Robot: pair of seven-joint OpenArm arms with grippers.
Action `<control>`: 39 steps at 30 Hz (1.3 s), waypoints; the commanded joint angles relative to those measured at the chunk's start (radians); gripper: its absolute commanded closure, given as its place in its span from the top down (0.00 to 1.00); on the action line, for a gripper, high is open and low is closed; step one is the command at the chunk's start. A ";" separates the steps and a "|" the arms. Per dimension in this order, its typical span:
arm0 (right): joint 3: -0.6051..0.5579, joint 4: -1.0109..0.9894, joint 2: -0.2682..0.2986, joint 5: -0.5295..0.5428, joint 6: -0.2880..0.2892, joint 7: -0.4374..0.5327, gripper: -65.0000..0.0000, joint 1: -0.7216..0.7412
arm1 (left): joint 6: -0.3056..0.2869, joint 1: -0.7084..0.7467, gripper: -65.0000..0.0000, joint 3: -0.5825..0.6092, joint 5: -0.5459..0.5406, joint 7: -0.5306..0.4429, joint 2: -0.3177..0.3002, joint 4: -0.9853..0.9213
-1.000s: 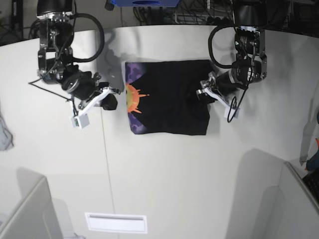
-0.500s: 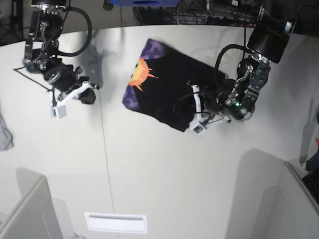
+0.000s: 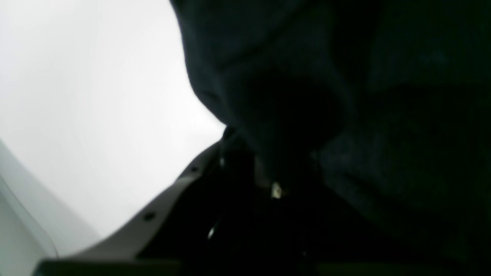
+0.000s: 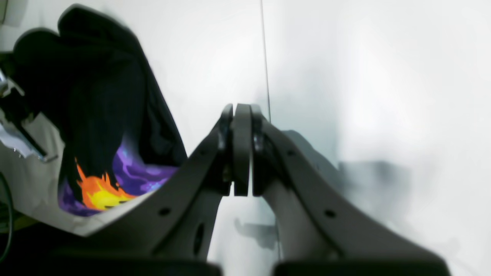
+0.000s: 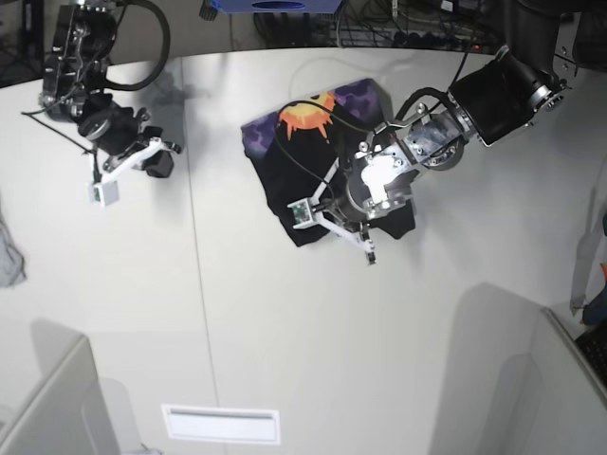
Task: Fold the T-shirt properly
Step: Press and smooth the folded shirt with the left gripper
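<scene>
The black T-shirt (image 5: 303, 161) lies bunched in the middle of the white table, with its purple, orange and yellow print (image 5: 313, 116) at the far end. My left gripper (image 5: 341, 227) is at the shirt's near edge, shut on the T-shirt. In the left wrist view black cloth (image 3: 345, 115) fills most of the frame and drapes over the gripper (image 3: 249, 153). My right gripper (image 5: 156, 161) is shut and empty, well left of the shirt. In the right wrist view it (image 4: 241, 111) hangs over bare table, with the shirt (image 4: 103, 103) and print (image 4: 99, 189) at the left.
A small grey cloth scrap (image 5: 9, 256) lies at the left edge. A white rectangular plate (image 5: 220, 424) sits near the front. Grey partitions stand at the front left (image 5: 57, 408) and front right (image 5: 560, 379). A table seam (image 5: 196, 246) runs front to back.
The left gripper has dragged and turned the shirt: the print end swung from the left to the far side, and the shirt bunched. The right arm has drawn back to the left.
</scene>
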 commanded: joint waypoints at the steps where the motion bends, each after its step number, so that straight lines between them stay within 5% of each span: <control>1: 0.005 0.017 0.010 0.010 0.008 0.022 0.00 0.007 | -0.024 0.004 0.00 0.008 -0.045 -0.036 0.017 0.000; 13: 0.005 0.014 0.010 0.010 0.002 0.017 0.00 0.006 | -0.024 -0.110 0.00 0.218 -0.043 -0.174 0.029 -0.009; 38: 0.005 0.011 -0.011 0.009 0.002 0.023 0.00 -0.025 | -0.024 -0.173 0.00 0.215 -0.045 -0.167 0.075 -0.012; 39: 0.005 0.011 -0.011 0.009 0.002 0.023 0.00 -0.025 | -0.024 -0.176 0.10 0.215 -0.045 -0.167 0.077 -0.011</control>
